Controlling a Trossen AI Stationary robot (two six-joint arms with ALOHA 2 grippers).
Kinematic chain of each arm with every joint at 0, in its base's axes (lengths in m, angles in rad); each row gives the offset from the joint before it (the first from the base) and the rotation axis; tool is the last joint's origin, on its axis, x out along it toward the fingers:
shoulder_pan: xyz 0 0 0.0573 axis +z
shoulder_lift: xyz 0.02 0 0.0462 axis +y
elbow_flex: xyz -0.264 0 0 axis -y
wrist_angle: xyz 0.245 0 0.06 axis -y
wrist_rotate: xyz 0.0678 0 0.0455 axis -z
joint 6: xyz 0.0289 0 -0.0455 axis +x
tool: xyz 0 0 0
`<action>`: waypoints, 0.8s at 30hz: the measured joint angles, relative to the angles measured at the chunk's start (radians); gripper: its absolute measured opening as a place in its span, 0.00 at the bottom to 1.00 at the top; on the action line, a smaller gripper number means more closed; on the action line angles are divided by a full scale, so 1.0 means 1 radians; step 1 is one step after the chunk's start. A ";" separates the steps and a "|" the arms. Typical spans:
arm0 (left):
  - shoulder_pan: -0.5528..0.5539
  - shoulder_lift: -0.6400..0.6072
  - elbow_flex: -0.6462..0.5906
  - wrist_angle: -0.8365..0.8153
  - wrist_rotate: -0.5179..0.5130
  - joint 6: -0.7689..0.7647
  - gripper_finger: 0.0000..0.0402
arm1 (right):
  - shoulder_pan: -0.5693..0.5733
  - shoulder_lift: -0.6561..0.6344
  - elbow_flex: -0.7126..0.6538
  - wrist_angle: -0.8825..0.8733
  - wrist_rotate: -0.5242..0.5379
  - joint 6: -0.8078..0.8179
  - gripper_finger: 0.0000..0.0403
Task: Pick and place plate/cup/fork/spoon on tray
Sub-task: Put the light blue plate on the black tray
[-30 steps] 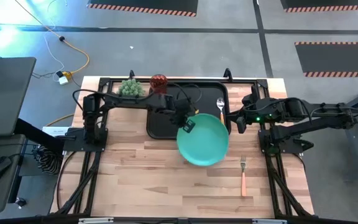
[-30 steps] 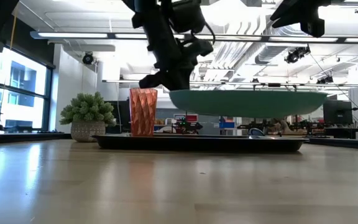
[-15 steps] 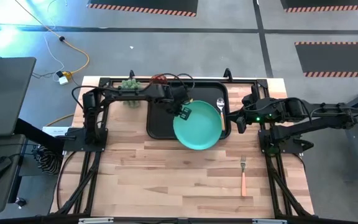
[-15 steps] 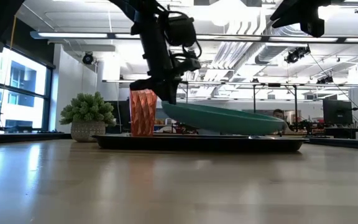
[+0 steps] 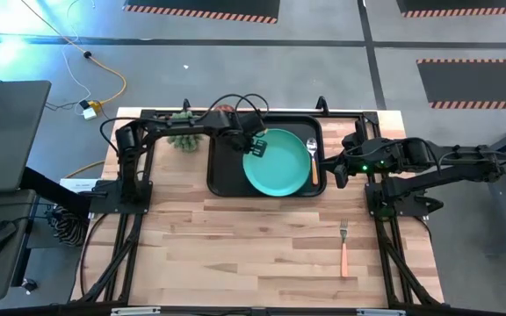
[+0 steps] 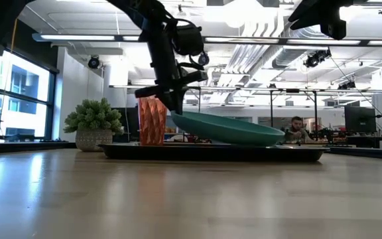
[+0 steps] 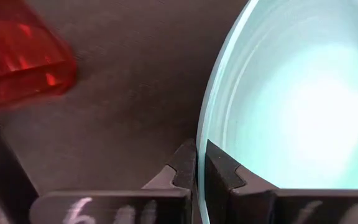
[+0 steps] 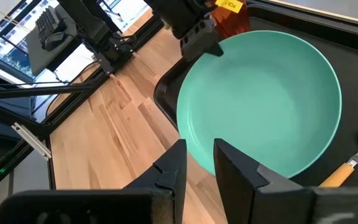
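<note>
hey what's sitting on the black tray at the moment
On the tray: the teal plate, tilted, one edge down and its rim pinched by the left claw; the spoon beside it; the red cup at the far corner. Anything under the plate is hidden.

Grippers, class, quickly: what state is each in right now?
Left gripper: shut on the plate rim, over the tray.
Right gripper: holding nothing; slightly open.

left arm: you've got it reaching over the tray's far side
left gripper (image 5: 256,146): pinched on plate (image 5: 278,162) rim
right gripper (image 5: 334,170): parked high at table's right, fingers slightly apart, empty
</note>
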 joint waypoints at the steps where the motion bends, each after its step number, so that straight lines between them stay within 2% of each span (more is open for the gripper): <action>1: 0.003 0.000 0.000 -0.005 -0.003 0.000 0.01 | 0.000 0.000 0.000 0.000 0.000 0.000 0.18; 8: 0.020 0.001 0.000 -0.066 -0.051 0.002 0.01 | 0.000 0.000 0.000 0.000 0.000 0.000 0.18; 24: 0.037 0.001 0.000 -0.043 -0.090 0.002 0.01 | 0.000 0.000 0.000 0.000 -0.001 0.019 0.18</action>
